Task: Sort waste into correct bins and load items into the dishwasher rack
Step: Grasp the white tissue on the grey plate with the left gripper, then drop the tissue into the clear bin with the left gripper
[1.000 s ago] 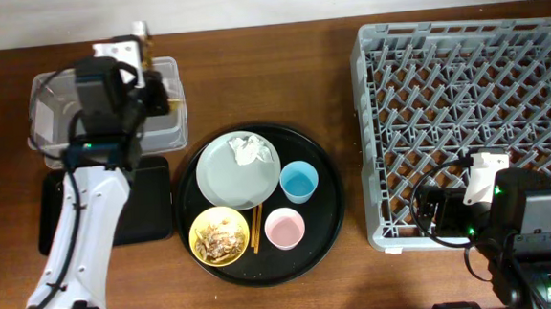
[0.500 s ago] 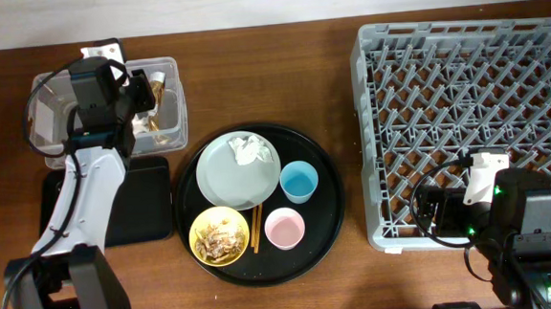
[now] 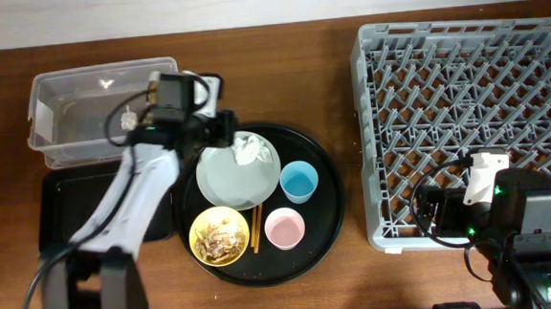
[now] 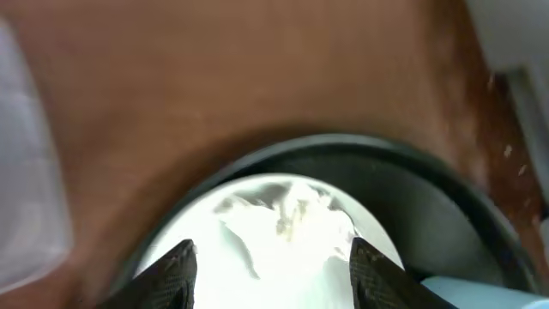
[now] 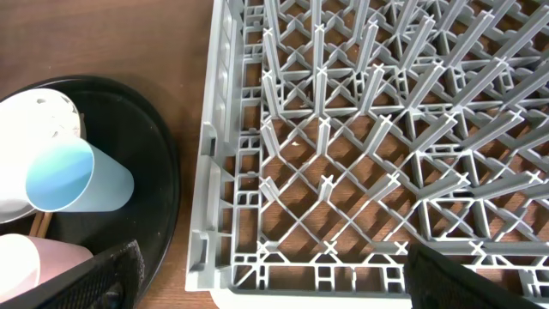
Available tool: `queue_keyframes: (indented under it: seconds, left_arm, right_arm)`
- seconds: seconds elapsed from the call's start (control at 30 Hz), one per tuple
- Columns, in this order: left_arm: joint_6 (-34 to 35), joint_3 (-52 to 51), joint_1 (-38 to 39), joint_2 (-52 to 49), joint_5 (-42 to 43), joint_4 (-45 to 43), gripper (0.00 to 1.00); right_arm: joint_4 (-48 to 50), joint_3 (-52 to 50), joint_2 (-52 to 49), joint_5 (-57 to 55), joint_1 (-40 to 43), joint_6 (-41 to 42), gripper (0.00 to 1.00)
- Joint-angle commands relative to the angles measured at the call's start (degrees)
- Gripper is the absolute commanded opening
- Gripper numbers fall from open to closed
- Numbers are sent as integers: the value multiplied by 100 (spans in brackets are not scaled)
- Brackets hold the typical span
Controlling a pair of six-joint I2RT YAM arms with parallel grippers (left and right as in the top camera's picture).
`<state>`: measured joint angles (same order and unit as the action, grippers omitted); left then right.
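Note:
My left gripper (image 3: pixel 224 131) hovers open and empty over the far edge of the pale plate (image 3: pixel 229 176), between the clear tub (image 3: pixel 81 114) and the round tray. A white tissue wad (image 3: pixel 251 148) lies on that plate, and in the blurred left wrist view the tissue (image 4: pixel 283 215) sits just ahead of my left gripper (image 4: pixel 273 270). The yellow bowl (image 3: pixel 219 236) holds brown scraps. Beside it are the chopsticks (image 3: pixel 257 227), the blue cup (image 3: pixel 299 181) and the pink cup (image 3: pixel 285 228). My right gripper (image 5: pixel 287 283) stands wide open over the grey rack's (image 3: pixel 474 114) front-left corner.
The dishes sit on a large round black tray (image 3: pixel 327 218). A flat black tray (image 3: pixel 68 215) lies in front of the clear tub, partly under my left arm. A small bit (image 3: pixel 106 83) rests inside the tub. The rack (image 5: pixel 360 129) has rows of upright pegs.
My left gripper opened over the clear tub, then swung right to the plate's far edge. The right arm has not moved.

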<state>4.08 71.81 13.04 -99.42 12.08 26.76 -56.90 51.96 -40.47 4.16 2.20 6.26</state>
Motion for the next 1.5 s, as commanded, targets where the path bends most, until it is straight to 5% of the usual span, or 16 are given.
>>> queue_keyframes:
  seconds: [0.0,0.13,0.27,0.37,0.67,0.93,0.97,1.03,1.13,1.47]
  left_arm:
    - [-28,24,315,-610,-79,26,56]
    - [-28,24,468,-1049,-308,28,56]
    - [-28,24,496,-1237,-308,33,13]
    - [-28,24,496,-1239,-306,55,0]
    - [-31,133,142,-144,-343,374,0]
    - [-28,131,-1102,802,-1342,-273,1]
    - [-28,131,-1189,778,-1340,-332,2]
    - [-28,131,-1392,697,-1340,-448,29]
    - [-28,131,-1526,675,-1340,-472,49]
    - [-24,133,-1202,1001,-695,411,49]
  right_arm:
    - [2,118,-4,33,-35,39,98]
    - [2,118,-4,33,-35,39,98]
    - [-31,118,-4,33,-35,39,98]
    - [-35,118,-4,33,-35,42,98]
    - [-55,118,-4,31,-35,39,98]
    - [-55,118,-4,31,-35,39,98]
    - [-55,118,-4,31,-35,39,98]
    - [-55,118,-4,31,-35,39,98]
    - [-55,118,-4,31,-35,39,98]
    - [-61,118,-4,31,-35,39,98]
